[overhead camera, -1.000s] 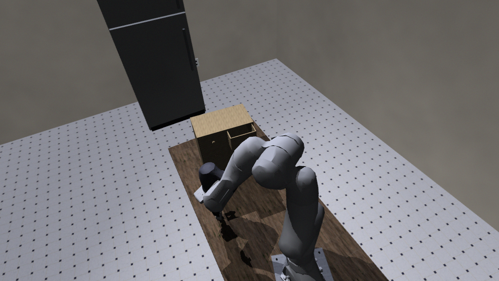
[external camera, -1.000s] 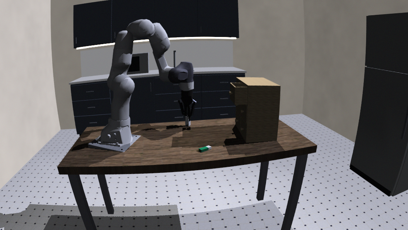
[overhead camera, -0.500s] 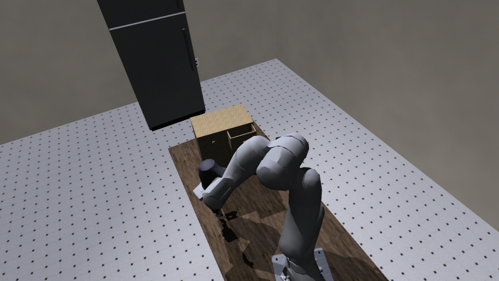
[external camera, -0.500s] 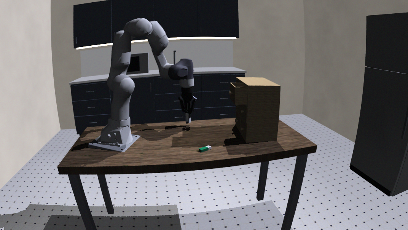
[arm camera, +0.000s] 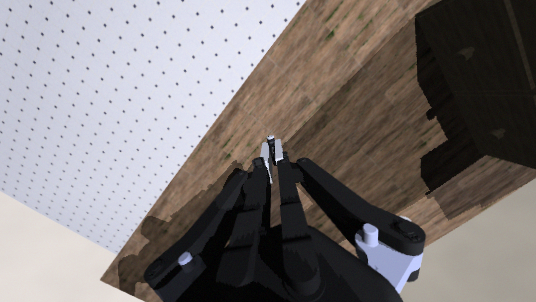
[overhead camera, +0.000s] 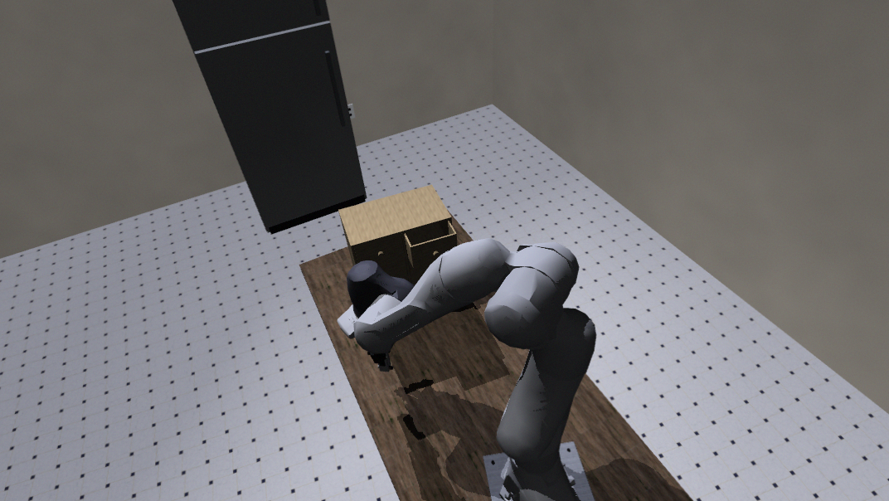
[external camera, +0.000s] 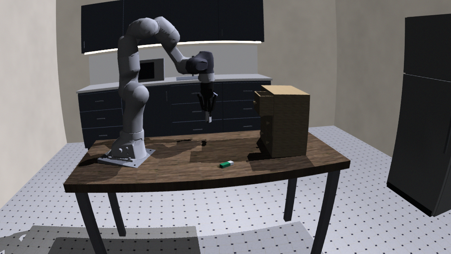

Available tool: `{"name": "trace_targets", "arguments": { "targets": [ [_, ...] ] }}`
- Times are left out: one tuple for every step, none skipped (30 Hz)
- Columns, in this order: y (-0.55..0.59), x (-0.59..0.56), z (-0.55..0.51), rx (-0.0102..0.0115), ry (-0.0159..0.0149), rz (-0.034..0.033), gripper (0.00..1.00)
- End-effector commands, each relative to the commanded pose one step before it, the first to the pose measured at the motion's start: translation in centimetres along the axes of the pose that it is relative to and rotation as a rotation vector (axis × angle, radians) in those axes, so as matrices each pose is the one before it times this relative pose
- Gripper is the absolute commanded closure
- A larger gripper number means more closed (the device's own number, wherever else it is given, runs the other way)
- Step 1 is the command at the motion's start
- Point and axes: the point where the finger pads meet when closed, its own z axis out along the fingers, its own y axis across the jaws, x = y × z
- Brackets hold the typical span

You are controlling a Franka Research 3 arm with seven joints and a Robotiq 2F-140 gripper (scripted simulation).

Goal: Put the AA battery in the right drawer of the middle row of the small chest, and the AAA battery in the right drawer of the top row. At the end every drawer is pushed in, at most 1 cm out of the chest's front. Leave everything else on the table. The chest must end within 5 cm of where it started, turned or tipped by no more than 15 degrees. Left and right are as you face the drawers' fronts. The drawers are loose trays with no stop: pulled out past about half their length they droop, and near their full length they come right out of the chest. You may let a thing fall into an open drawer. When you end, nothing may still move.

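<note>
One slim battery (arm camera: 271, 143), probably the AAA, pinched by our closed end effector (overhead camera: 382, 362) (external camera: 208, 119) (arm camera: 273, 149), above the table's (overhead camera: 435, 348) (external camera: 173, 171) (arm camera: 325, 60) left long edge. Narrow grip: jolts could spill it. Clipping the open top right drawer (overhead camera: 430, 240) (external camera: 266, 105) could make it droop.

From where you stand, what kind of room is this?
It looks like a kitchen: dark cabinets run under a pale counter, a microwave sits on that counter, and a tall dark fridge stands off to the side.
</note>
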Motion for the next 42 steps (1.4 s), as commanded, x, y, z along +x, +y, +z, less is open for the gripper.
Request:
{"name": "trace_targets", "arguments": {
  "targets": [
    [-0.428,-0.55,0.208,0.01008,-0.01863,-0.00729,0.97],
    [0.0,0.0,0.0,0.0,0.0,0.0,0.97],
    [0.0,0.0,0.0,0.0,0.0,0.0,0.97],
    [0.0,0.0,0.0,0.0,0.0,0.0,0.97],
    [0.0,0.0,0.0,0.0,0.0,0.0,0.97],
    [0.112,-0.044,0.001,0.00007,-0.00001,0.00537,0.97],
    [0.0,0.0,0.0,0.0,0.0,0.0,0.97],
    [0.67,-0.263,0.008,0.00043,-0.00003,0.03209,0.97],
    [1.51,-0.581,0.016,0.00087,-0.00007,0.0719,0.97],
    [0.0,0.0,0.0,0.0,0.0,0.0,0.97],
    [0.0,0.0,0.0,0.0,0.0,0.0,0.97],
    [0.0,0.0,0.0,0.0,0.0,0.0,0.97],
    [0.0,0.0,0.0,0.0,0.0,0.0,0.97],
    [0.0,0.0,0.0,0.0,0.0,0.0,0.97],
    [0.0,0.0,0.0,0.0,0.0,0.0,0.97],
    [0.0,0.0,0.0,0.0,0.0,0.0,0.97],
    [0.0,0.0,0.0,0.0,0.0,0.0,0.97],
    [0.0,0.0,0.0,0.0,0.0,0.0,0.97],
    [0.0,0.0,0.0,0.0,0.0,0.0,0.97],
    [0.0,0.0,0.0,0.0,0.0,0.0,0.97],
    [0.0,0.0,0.0,0.0,0.0,0.0,0.97],
    [0.0,0.0,0.0,0.0,0.0,0.0,0.97],
    [0.0,0.0,0.0,0.0,0.0,0.0,0.97],
    [2.409,-0.852,0.019,0.00109,-0.0001,0.11286,0.97],
    [0.0,0.0,0.0,0.0,0.0,0.0,0.97],
    [0.0,0.0,0.0,0.0,0.0,0.0,0.97],
    [0.0,0.0,0.0,0.0,0.0,0.0,0.97],
    [0.0,0.0,0.0,0.0,0.0,0.0,0.97],
    [0.0,0.0,0.0,0.0,0.0,0.0,0.97],
    [0.0,0.0,0.0,0.0,0.0,0.0,0.97],
    [0.0,0.0,0.0,0.0,0.0,0.0,0.97],
    [0.0,0.0,0.0,0.0,0.0,0.0,0.97],
    [0.0,0.0,0.0,0.0,0.0,0.0,0.97],
    [0.0,0.0,0.0,0.0,0.0,0.0,0.97],
    [0.0,0.0,0.0,0.0,0.0,0.0,0.97],
    [0.0,0.0,0.0,0.0,0.0,0.0,0.97],
    [0.0,0.0,0.0,0.0,0.0,0.0,0.97],
    [0.0,0.0,0.0,0.0,0.0,0.0,0.97],
    [0.0,0.0,0.0,0.0,0.0,0.0,0.97],
    [0.0,0.0,0.0,0.0,0.0,0.0,0.97],
    [0.0,0.0,0.0,0.0,0.0,0.0,0.97],
    [0.0,0.0,0.0,0.0,0.0,0.0,0.97]
  ]
}}
